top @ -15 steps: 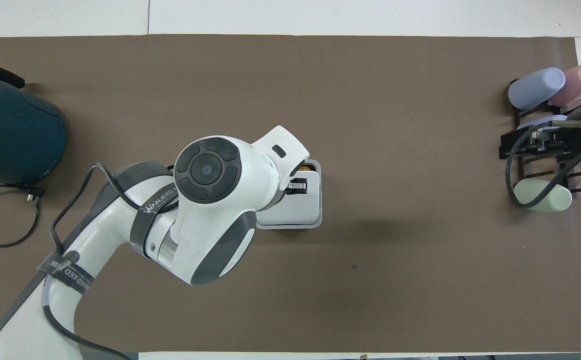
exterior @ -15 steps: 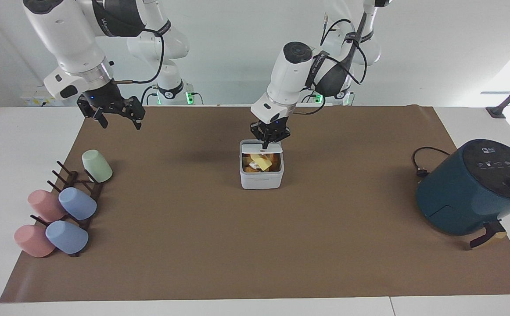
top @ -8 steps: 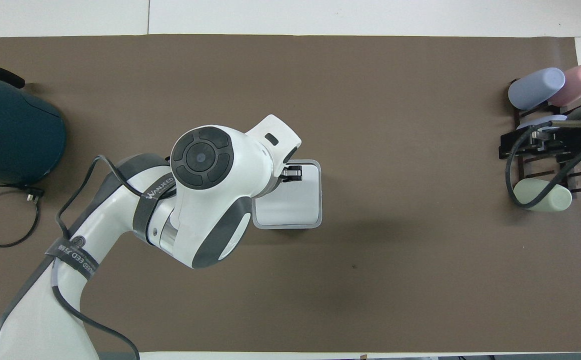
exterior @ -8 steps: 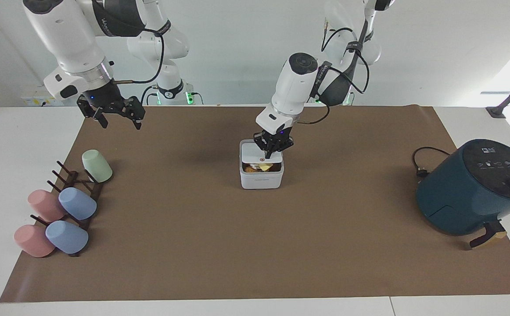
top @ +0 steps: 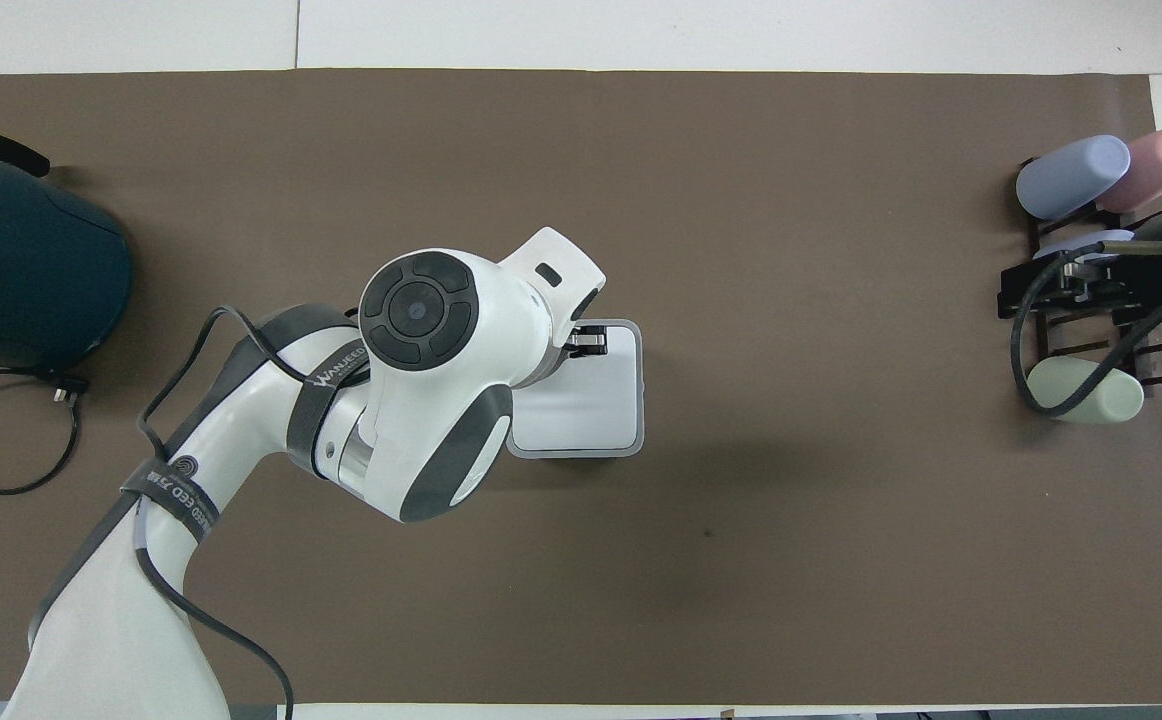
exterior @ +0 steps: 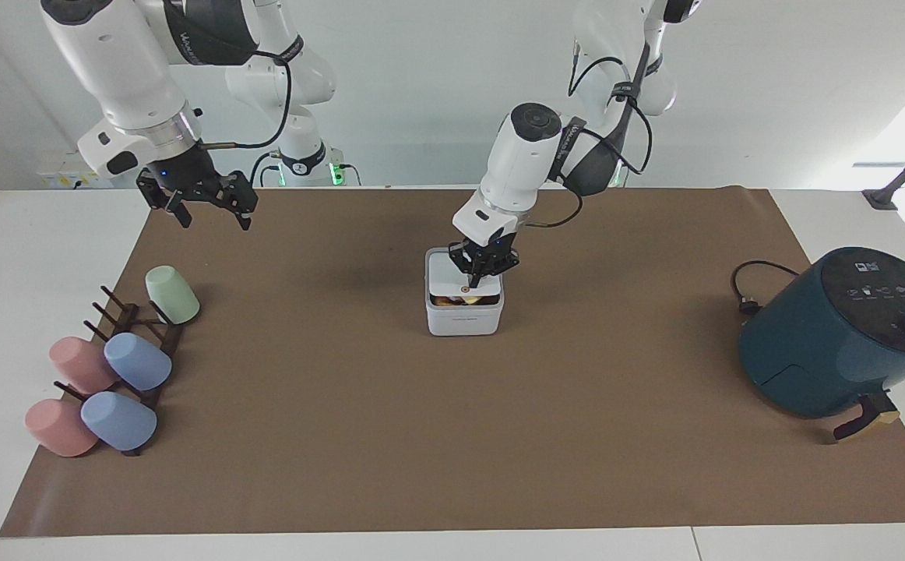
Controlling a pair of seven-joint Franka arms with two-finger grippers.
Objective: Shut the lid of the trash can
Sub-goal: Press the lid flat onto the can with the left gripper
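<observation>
Lid point(exterior: 452, 274) nearly down on trash can point(exterior: 464, 318); scraps visible inside; left gripper point(exterior: 474, 287) touching lid.

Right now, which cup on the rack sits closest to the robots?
The green cup. It sits nearer to the robots than the two blue and two pink cups on the rack.

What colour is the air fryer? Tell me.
Dark teal air fryer with a black top panel; it shows best in the facing view.

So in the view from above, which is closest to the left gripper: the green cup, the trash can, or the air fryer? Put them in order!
From the left gripper:
1. Trash can, right under it, mid-table.
2. Air fryer, at the left arm's end.
3. Green cup, on the rack at the right arm's end.
</observation>
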